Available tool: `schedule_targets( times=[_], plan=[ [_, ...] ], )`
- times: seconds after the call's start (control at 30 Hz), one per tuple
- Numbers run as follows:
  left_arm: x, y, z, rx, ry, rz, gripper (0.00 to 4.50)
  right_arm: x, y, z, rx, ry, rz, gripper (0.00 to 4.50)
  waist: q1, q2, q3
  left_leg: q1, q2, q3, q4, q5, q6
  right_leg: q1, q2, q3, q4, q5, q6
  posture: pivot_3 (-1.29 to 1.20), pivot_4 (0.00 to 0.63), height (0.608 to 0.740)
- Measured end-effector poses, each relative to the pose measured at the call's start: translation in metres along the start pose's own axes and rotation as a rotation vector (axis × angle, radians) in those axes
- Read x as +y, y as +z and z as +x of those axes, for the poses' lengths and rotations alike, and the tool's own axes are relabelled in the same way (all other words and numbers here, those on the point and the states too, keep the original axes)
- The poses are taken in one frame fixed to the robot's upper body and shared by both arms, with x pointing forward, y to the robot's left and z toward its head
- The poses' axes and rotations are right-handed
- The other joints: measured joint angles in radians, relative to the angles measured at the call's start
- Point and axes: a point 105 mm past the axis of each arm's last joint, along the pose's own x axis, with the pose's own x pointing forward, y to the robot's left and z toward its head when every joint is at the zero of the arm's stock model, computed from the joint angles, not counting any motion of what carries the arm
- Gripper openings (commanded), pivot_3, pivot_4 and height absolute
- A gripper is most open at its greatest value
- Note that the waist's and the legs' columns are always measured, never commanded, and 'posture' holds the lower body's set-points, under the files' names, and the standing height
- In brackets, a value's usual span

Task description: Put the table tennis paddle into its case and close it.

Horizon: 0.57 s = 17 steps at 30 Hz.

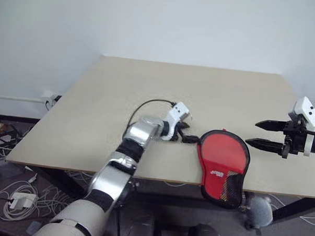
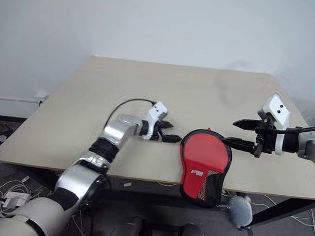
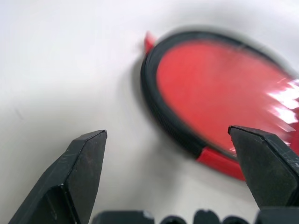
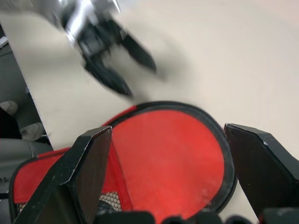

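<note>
The case (image 1: 222, 161) lies flat at the table's front edge, red with black edging, a white logo and black mesh at its narrow end, which hangs over the edge. The table tennis paddle is hidden from me. My left gripper (image 1: 188, 134) hovers just left of the case's round end, open and empty, its fingers pointing at the case (image 3: 219, 88). To the right of the case and a little above the table, my right gripper (image 1: 252, 132) is open and empty. The right wrist view looks down on the case (image 4: 168, 149) with the left gripper (image 4: 140, 78) beyond it.
The beige table (image 1: 148, 91) stands against a white wall. A small pale grey round lump (image 1: 259, 211) hangs below the front edge beside the case's narrow end. Cables and a power adapter (image 1: 18, 201) lie on the floor at the left.
</note>
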Motion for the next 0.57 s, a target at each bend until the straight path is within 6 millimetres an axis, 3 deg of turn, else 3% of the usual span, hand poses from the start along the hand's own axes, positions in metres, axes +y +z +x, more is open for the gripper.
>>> schedule_targets(
  times=[0.07, 0.2, 0.27, 0.4, 0.57],
  plan=[
    [0.002, 0.0, -0.032, -0.024, -0.02, 0.045, 4.5, 0.001, -0.002, 0.004, -0.006, -0.001, 0.012, 4.16, -0.01, 0.001, 0.0, 0.001, 0.001, 0.0, -0.001, 0.002, -0.004, 0.0, 0.001, 0.001, 0.0, 0.0, 0.0, 0.0, 0.0, 0.724],
    [0.003, -0.02, -0.103, 0.019, -0.028, 0.034, 4.5, 0.006, -0.008, 0.016, 0.013, 0.026, 0.049, 4.16, -0.026, 0.002, 0.001, 0.001, 0.002, 0.001, -0.002, 0.004, -0.007, -0.002, 0.003, 0.001, 0.001, 0.0, 0.0, 0.0, 0.0, 0.724],
    [0.01, -0.017, -0.137, -0.005, 0.007, -0.005, 4.5, 0.017, -0.014, 0.024, 0.049, 0.069, 0.035, 4.16, -0.021, 0.002, 0.001, 0.001, 0.001, 0.001, -0.002, 0.003, -0.007, -0.001, 0.001, 0.0, 0.001, -0.001, 0.002, 0.0, 0.0, 0.724],
    [0.021, -0.01, -0.164, -0.039, 0.102, -0.019, 4.5, 0.028, -0.019, 0.032, 0.081, 0.119, 0.023, 4.16, -0.003, 0.002, 0.001, 0.001, -0.001, 0.001, -0.002, 0.003, -0.007, 0.0, -0.002, 0.001, 0.0, -0.003, 0.004, 0.0, 0.0, 0.724],
    [0.019, -0.042, -0.165, 0.026, 0.121, -0.062, 4.5, 0.026, -0.011, 0.038, 0.086, 0.128, -0.008, 4.16, 0.0, 0.002, 0.002, 0.0, -0.001, 0.003, -0.005, 0.004, -0.007, -0.004, -0.003, 0.002, 0.001, -0.002, 0.004, 0.0, 0.0, 0.724]
  ],
)
